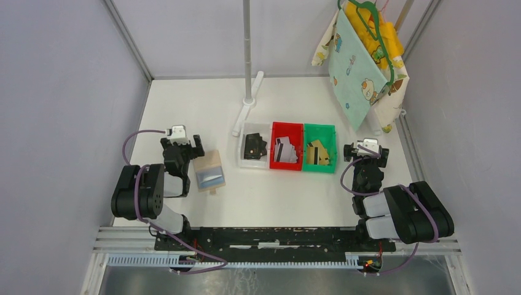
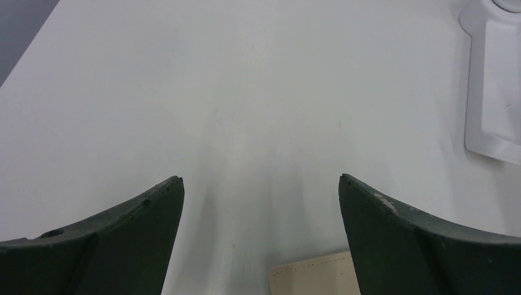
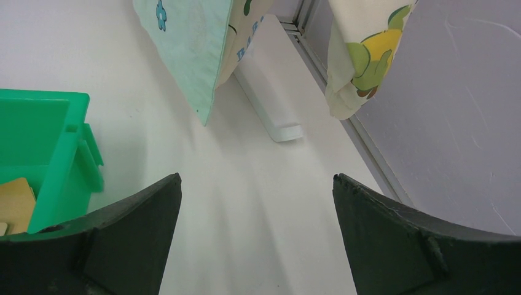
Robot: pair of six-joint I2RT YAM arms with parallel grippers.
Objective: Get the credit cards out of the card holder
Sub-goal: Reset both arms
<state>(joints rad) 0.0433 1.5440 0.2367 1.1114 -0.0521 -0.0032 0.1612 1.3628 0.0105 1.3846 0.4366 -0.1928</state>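
You have the card holder (image 1: 209, 171) lying flat on the table (image 1: 184, 98), in the left half, just to the right of the left gripper (image 1: 182, 141). Its tan side and the pale blue-grey pocket face up. Whether any card sits in the pocket cannot be told from above. In the left wrist view only one tan corner of the holder (image 2: 313, 276) shows at the bottom edge, between the two fingers and closer to the right one. The left gripper (image 2: 261, 181) has its jaws wide apart over bare table, and nothing is between them.

The cards lie in three bins standing side by side in the middle of the table, to the right of the holder. The black cards (image 1: 254, 146) are in the white bin (image 1: 242, 138), the silver cards (image 1: 285, 150) in the red bin (image 1: 287, 126), and the gold cards (image 1: 317, 153) in the green bin (image 1: 319, 128).

Your right gripper (image 1: 366, 148) is just to the right of the green bin. Its jaws are also wide apart and grip nothing. In the right wrist view (image 3: 255, 178) you see the green bin (image 3: 61, 141) at the left with the edge of a gold card (image 3: 15, 203) inside. Printed cloths (image 3: 190, 43) hang at the far right corner of the table.
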